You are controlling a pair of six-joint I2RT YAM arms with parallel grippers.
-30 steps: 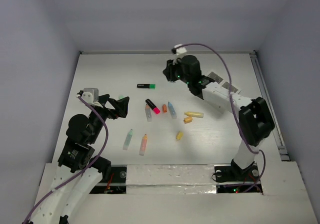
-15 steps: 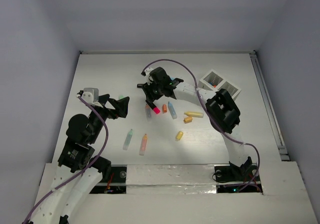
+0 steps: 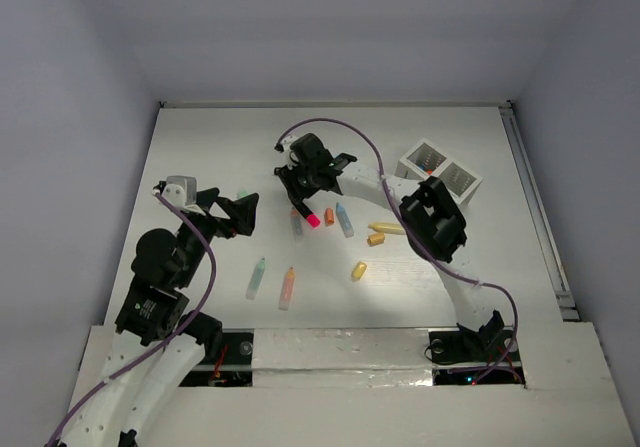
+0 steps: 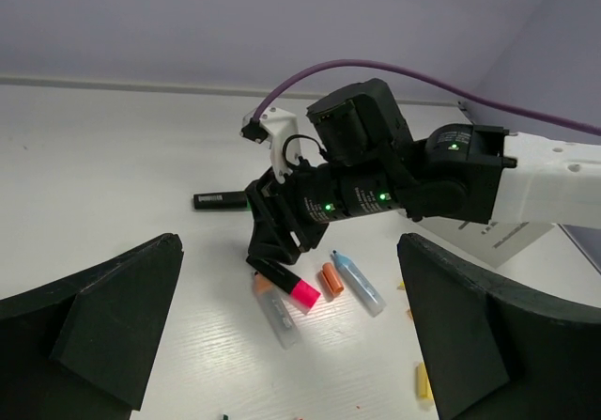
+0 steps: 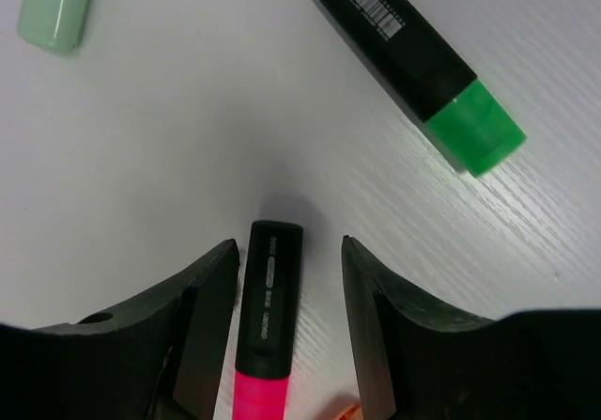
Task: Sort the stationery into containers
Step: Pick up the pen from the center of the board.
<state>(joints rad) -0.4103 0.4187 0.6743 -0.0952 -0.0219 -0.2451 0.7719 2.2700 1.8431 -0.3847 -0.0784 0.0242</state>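
Now, at the left, our left pincer (image 3: 243, 210) hangs with its jaws spread wide and nothing between them, well in from the left edge of the white, faintly grained counter (image 3: 200, 137). Right of it and closer to the near edge, a slim mint-green marker (image 3: 257, 278) and a pale orange marker (image 3: 287, 287) lie side by side without touching.

Toward the middle, our right pincer (image 5: 286, 246) is down over a black highlighter with a pink cap (image 5: 268, 317). Its matte black jaws stand open on either side of the barrel, with a gap showing on both sides. Beyond the barrel's end lie a black highlighter with a translucent green cap (image 5: 418, 68) and a rounded mint cap (image 5: 56, 7), each apart from it.

Further right lie a light blue marker (image 3: 344, 219) and a yellow marker (image 3: 387, 228). The white compartmented box (image 3: 440, 167) sits toward the right edge, well apart from the pink-capped highlighter.
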